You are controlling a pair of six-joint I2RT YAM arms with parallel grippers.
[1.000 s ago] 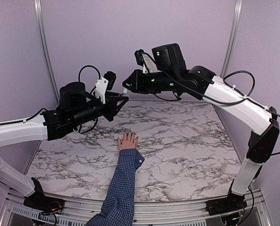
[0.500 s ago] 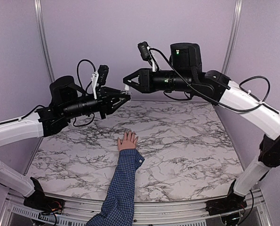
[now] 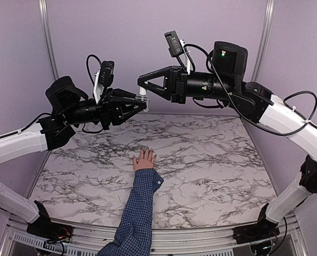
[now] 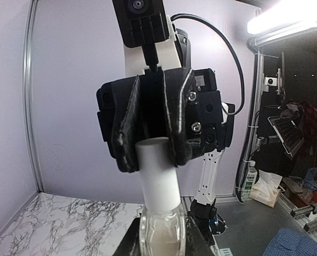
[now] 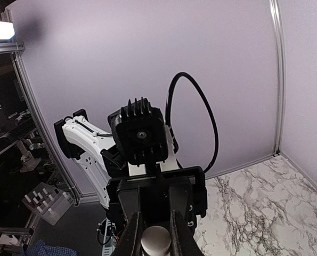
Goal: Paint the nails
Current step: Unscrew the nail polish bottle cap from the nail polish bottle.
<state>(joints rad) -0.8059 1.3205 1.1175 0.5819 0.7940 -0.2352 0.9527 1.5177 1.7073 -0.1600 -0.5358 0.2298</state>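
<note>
A small light-skinned hand (image 3: 144, 159) with a blue checked sleeve (image 3: 139, 208) lies flat on the marble table; its nails (image 3: 146, 152) are too small to make out. My left gripper (image 3: 141, 104) (image 4: 163, 244) is shut on a clear glass polish bottle (image 4: 163, 232) with a white cap (image 4: 157, 170) (image 3: 143, 98), held high above the table. My right gripper (image 3: 141, 88) (image 5: 155, 237) faces it from the other side, and its fingers (image 5: 131, 234) close on the cap's end (image 5: 155, 241).
The marble table (image 3: 211, 160) has purple walls behind and metal posts (image 3: 47, 48) at the corners. Both arms meet in the air above the table's far middle. A rack of small bottles (image 5: 43, 201) stands off the table.
Both grippers have risen together. The left one has turned along with the right gripper, whose fingers are still on the white cap.
</note>
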